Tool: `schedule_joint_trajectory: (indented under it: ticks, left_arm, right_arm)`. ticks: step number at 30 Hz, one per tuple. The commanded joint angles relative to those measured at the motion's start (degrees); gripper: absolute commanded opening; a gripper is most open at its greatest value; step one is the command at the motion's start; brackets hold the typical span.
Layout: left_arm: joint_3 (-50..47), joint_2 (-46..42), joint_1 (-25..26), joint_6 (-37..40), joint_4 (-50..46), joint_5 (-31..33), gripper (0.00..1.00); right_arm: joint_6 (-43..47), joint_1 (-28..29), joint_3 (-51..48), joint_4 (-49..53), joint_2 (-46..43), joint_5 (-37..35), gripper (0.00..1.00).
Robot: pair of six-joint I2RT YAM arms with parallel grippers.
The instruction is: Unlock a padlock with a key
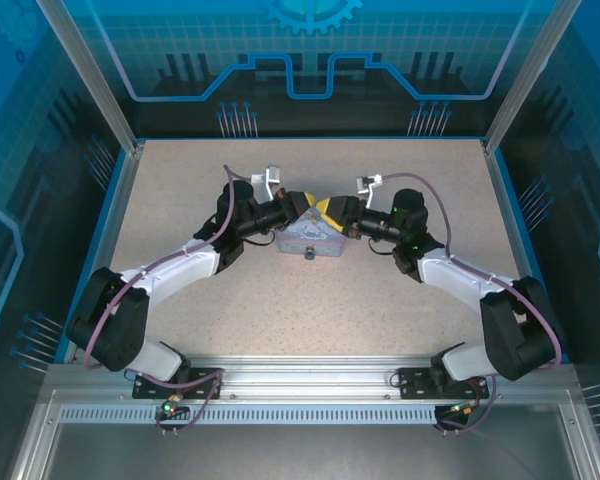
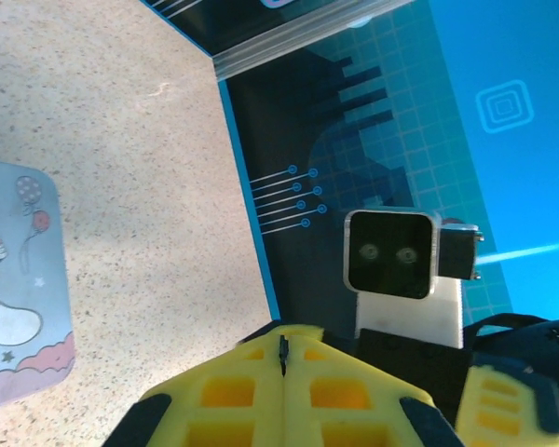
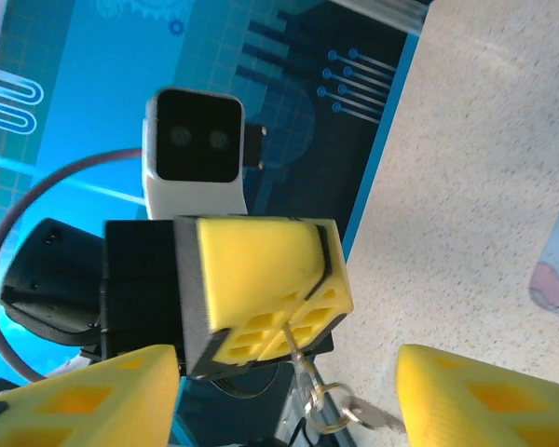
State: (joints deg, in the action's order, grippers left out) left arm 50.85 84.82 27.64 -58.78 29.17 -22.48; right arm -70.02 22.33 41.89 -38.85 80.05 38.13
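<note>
My two arms reached in from the near edge of the speckled table (image 1: 400, 310) and met over its middle. My left gripper (image 1: 302, 204) and my right gripper (image 1: 329, 212) stood nose to nose, yellow fingertips close together, above the far side of the pale tin box (image 1: 310, 241). A small dark padlock (image 1: 308, 252) sat at the middle of the box's near side. From up there I could not make out how my jaws stood. Purple cables (image 1: 425, 182) looped along both arms, and blue printed walls (image 1: 310, 60) ringed the table.
</note>
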Motion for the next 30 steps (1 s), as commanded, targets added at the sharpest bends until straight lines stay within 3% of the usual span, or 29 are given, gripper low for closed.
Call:
schedule_joint_trajectory:
  ticks: [1, 7, 12, 14, 18, 26, 30]
  left_arm:
    - [-1.12, -2.57, 0.05, -1.77, 0.04, 4.39, 0.00]
    - [-3.70, -4.69, 0.21, -5.15, 0.38, 9.63, 0.00]
    - [-5.36, -5.88, 0.56, -7.99, 1.34, 13.19, 0.00]
    - [-5.44, -6.04, 0.74, -8.17, 1.33, 14.09, 0.00]
    - [-5.80, -6.57, 1.21, -8.89, 1.23, 16.15, 0.00]
    - [-7.24, -7.21, 2.08, -11.74, 2.39, 20.65, 0.00]
    - [-7.30, -7.38, 2.49, -11.71, 2.43, 21.65, 0.00]
  right_arm:
    - [1.68, -2.51, -2.42, 2.43, -3.96, -0.40, 0.66]
    - [3.43, -2.57, -3.21, 6.10, -6.05, -4.54, 0.77]
    - [2.89, -1.43, -1.48, 6.93, -4.69, -7.15, 0.95]
    - [2.63, -1.08, -0.57, 6.96, -3.84, -8.01, 0.97]
    - [0.66, -0.12, 0.66, 2.77, -0.90, -8.41, 0.87]
    - [-0.24, 3.78, 6.08, -1.08, 4.93, -8.76, 0.48]
    - [-1.04, 5.38, 7.75, -2.58, 7.36, -8.69, 0.44]
